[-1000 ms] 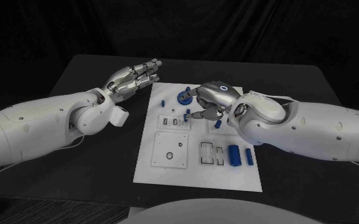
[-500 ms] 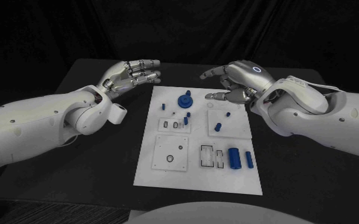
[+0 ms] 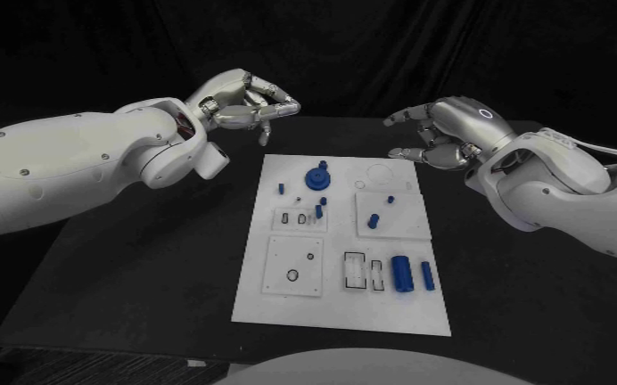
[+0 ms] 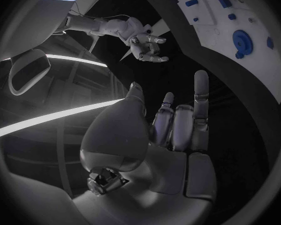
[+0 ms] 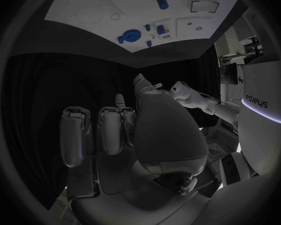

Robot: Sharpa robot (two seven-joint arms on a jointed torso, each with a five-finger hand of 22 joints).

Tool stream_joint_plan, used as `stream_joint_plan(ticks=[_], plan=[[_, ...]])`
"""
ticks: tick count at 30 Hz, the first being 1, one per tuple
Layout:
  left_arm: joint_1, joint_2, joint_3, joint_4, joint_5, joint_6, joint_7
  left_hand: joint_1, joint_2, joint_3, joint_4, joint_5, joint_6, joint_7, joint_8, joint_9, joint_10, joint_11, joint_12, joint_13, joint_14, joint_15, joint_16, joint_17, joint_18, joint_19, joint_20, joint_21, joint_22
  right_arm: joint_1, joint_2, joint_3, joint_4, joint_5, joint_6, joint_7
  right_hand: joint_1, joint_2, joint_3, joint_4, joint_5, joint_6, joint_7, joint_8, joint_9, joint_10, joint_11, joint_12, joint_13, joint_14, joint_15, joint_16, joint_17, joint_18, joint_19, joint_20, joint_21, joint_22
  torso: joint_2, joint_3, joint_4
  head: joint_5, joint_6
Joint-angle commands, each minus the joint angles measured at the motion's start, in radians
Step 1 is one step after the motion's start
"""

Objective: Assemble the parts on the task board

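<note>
Up above the far end of the bench (image 3: 154, 251), both hands hang in the air, clear of the board (image 3: 345, 241) and touching nothing.

Left hand (image 3: 242, 106): its fingers (image 3: 273, 113) are curled loosely inward and hold nothing, with the tips pointing down toward the bench just off the board's far left corner. The left wrist view shows the fingers (image 4: 200, 92) more extended and slightly apart, with nothing between them and the palm.

Right hand (image 3: 450, 131): fingers (image 3: 407, 118) parted and bent, the thumb below and the others arched above, with a gap between and nothing in it. It hovers beside the board's far right corner.

On the board, the parts lie untouched. A round blue piece with a peg (image 3: 316, 174) stands near the far edge, with a few small blue pegs (image 3: 320, 205) close by and two more (image 3: 374, 220) toward the right. Two blue cylinders (image 3: 402, 273) lie side by side in the near right section. White recessed plates (image 3: 294, 262) take up the near left of the board.
</note>
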Motion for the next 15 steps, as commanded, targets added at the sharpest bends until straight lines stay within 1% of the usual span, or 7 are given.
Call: stream_joint_plan(ticks=[1,4,6,7,10,13,15], plan=[[0.009,0.017,0.001,-0.011,-0.157,0.069,-0.204,-0.050,0.012,-0.033,-0.012,-0.001,0.023,-0.015,0.023,0.008,0.136,0.000,0.034,0.272,0.155,-0.008,0.030,0.290,-0.065,0.131,-0.012,0.327,0.415,-0.003,-0.008,0.000,-0.002,0.003,0.007,0.002,-0.001,0.013,0.002,0.006,0.007,0.006,0.002,0.004,-0.002,0.045,0.006,0.003,0.020,0.060,-0.002,0.007,-0.001,-0.019,0.066,-0.002,0.002,0.237,-0.008,0.0106,-0.0074,0.004,-0.001],[0.013,0.037,0.001,-0.021,-0.230,0.095,-0.292,-0.095,0.029,-0.047,0.008,0.001,0.066,-0.022,0.058,0.030,0.136,-0.015,0.034,0.272,0.155,-0.014,0.030,0.290,-0.097,0.273,-0.013,0.468,0.649,-0.004,-0.015,0.000,-0.003,0.003,0.018,-0.003,-0.005,0.019,0.001,0.009,0.011,0.011,0.003,0.005,-0.004,0.045,0.007,0.002,0.018,0.060,-0.001,0.007,-0.002,-0.019,0.066,-0.001,0.003,0.237,-0.010,0.0130,-0.0100,0.002,-0.004],[0.015,0.051,0.001,-0.023,-0.274,0.113,-0.355,-0.122,0.035,-0.054,0.004,-0.001,0.078,-0.031,0.073,0.044,0.136,-0.021,0.034,0.272,0.155,-0.018,0.030,0.290,-0.102,0.308,-0.018,0.505,0.710,-0.006,-0.021,0.000,-0.003,0.003,0.026,-0.006,-0.007,0.022,0.000,0.009,0.016,0.014,0.005,0.006,-0.005,0.045,0.008,0.002,0.017,0.059,0.000,0.007,-0.003,-0.019,0.066,-0.001,0.002,0.236,-0.012,0.0166,-0.0137,0.005,-0.006],[0.015,0.059,0.001,-0.023,-0.297,0.124,-0.391,-0.145,0.043,-0.058,0.009,-0.001,0.093,-0.037,0.089,0.060,0.136,-0.030,0.034,0.272,0.155,-0.028,0.030,0.290,-0.112,0.356,-0.013,0.534,0.770,-0.008,-0.024,0.000,-0.003,0.003,0.028,-0.006,-0.007,0.022,0.000,0.009,0.016,0.014,0.005,0.006,-0.005,0.045,0.008,0.002,0.017,0.059,0.000,0.007,-0.003,-0.019,0.066,-0.001,0.002,0.236,-0.012,0.0183,-0.0150,0.004,-0.007],[0.016,0.081,0.001,-0.021,-0.344,0.155,-0.489,-0.182,0.054,-0.066,0.009,0.001,0.110,-0.048,0.113,0.087,0.136,-0.039,0.034,0.272,0.155,-0.037,0.030,0.290,-0.122,0.408,-0.013,0.561,0.830,-0.017,-0.033,0.000,-0.001,0.003,0.020,0.010,-0.013,0.033,-0.001,0.010,0.028,0.028,0.008,0.011,-0.007,0.045,0.010,0.003,0.017,0.059,0.002,0.007,-0.003,-0.019,0.066,0.002,0.002,0.237,-0.012,0.0215,-0.0172,0.001,-0.017],[0.017,0.106,0.001,-0.021,-0.370,0.196,-0.579,-0.218,0.062,-0.074,0.011,0.001,0.114,-0.053,0.126,0.107,0.136,-0.044,0.034,0.272,0.155,-0.042,0.030,0.290,-0.126,0.426,-0.015,0.568,0.849,-0.028,-0.044,0.000,0.006,-0.008,-0.001,0.031,-0.013,0.041,-0.002,0.007,0.047,0.042,0.009,0.015,-0.009,0.046,0.013,0.005,0.018,0.059,0.003,0.009,-0.002,-0.019,0.066,0.003,0.004,0.237,-0.013,0.0206,-0.0180,-0.002,-0.021],[0.017,0.123,0.001,-0.022,-0.378,0.225,-0.633,-0.238,0.065,-0.081,0.011,0.000,0.110,-0.054,0.130,0.116,0.136,-0.046,0.034,0.272,0.155,-0.044,0.030,0.290,-0.127,0.430,-0.016,0.570,0.854,-0.035,-0.051,0.000,0.011,-0.021,-0.013,0.038,-0.014,0.041,-0.002,0.007,0.049,0.044,0.009,0.016,-0.010,0.046,0.013,0.005,0.018,0.059,0.002,0.009,-0.002,-0.019,0.067,0.003,0.005,0.237,-0.013,0.0205,-0.0153,-0.005,-0.026]])
